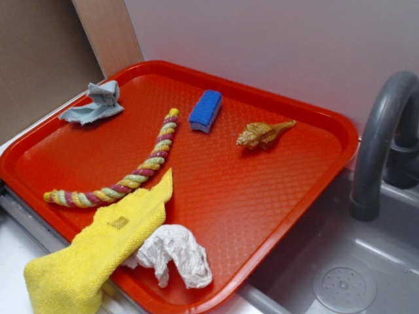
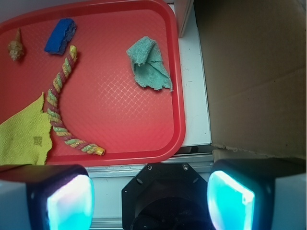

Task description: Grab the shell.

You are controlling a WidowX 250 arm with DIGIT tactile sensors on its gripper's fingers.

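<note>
So the end effector only shows up in the wrist view, looking straight down from high above the near edge of the red tray. Its two glowing teal fingers are spread wide apart with nothing between them, so it's wide open and holding nothing. It sits just off the tray, over the pale worktop strip, well away from everything on the tray. The exterior view doesn't catch the arm at all.

The shell lies flat on the tray in the right part of the exterior view, near the back rim. Its long axis runs roughly left to right with a slight upward slant: bulbous end to the left, thin point to the right, toward the grey faucet. In the wrist view the shell sits in the far upper left corner, point up.

Just beside it to the left in the exterior view is the blue sponge, not touching. Further out there's the striped rope, a grey-blue cloth, a yellow towel draped over the front rim, and a crumpled white rag touching the towel.
</note>
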